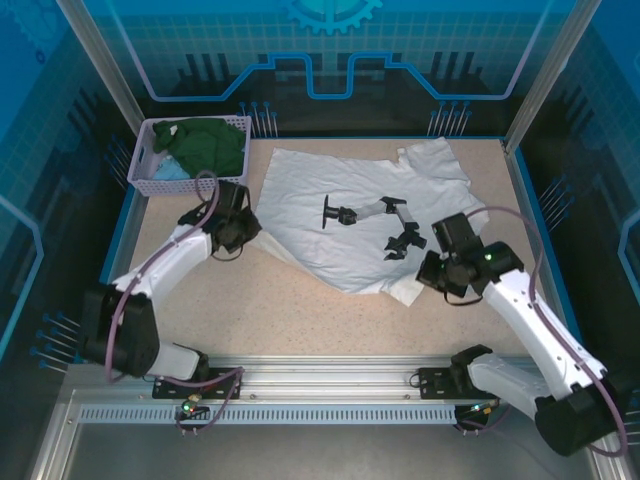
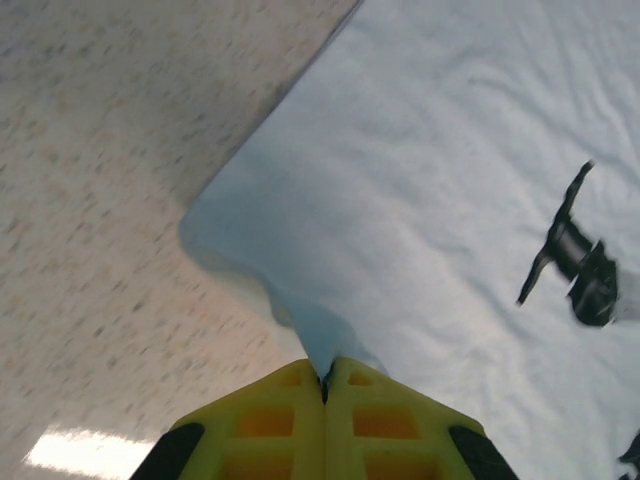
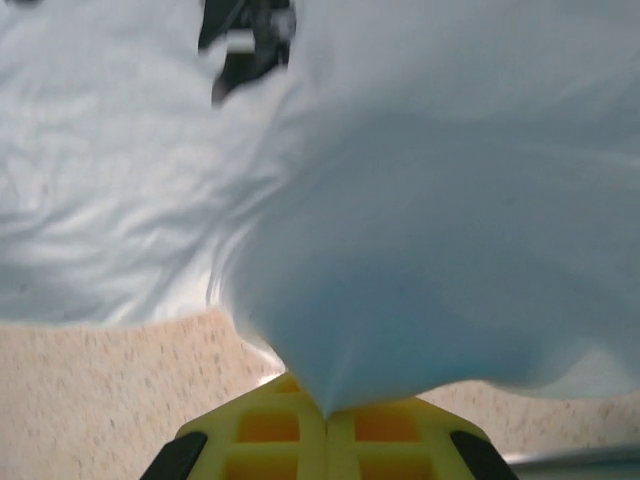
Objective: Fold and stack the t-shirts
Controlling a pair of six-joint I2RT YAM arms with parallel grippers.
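At the near right corner of the white shirt (image 1: 340,220), the right tool (image 1: 440,268) was pinched shut on a bunch of cloth. Its wrist camera showed the fabric drawn up into a peak right at the closed yellow fingertips (image 3: 300,425), with the desk (image 1: 250,310) bare beneath. At the shirt's left edge, the left tool (image 1: 238,232) was likewise clamped on the hem. Its fingers (image 2: 290,400) met with no gap, and a ridge of white cloth ran up into them. Between the two grips the shirt lay mostly flat, front up, its black print (image 1: 370,215) roughly at the middle. The near hem sagged into a loose point, and the far right sleeve was rumpled.

Beyond the shirt's far left corner stood the basket (image 1: 140,172), holding a green shirt (image 1: 215,145) and, beside it, a blue shirt (image 1: 170,170), neither of them folded.

The step in hand looked like the first fold of the white shirt, or a last tug to spread it, with both edges gripped and nothing yet turned over. The next move would likely call for both arms to lift together just enough to clear the desk. They would then need to carry the cloth across at an even pace so the edge landed straight and not twisted. Uneven pulling could drag the whole shirt sideways or slip the thin hem from the left grip.
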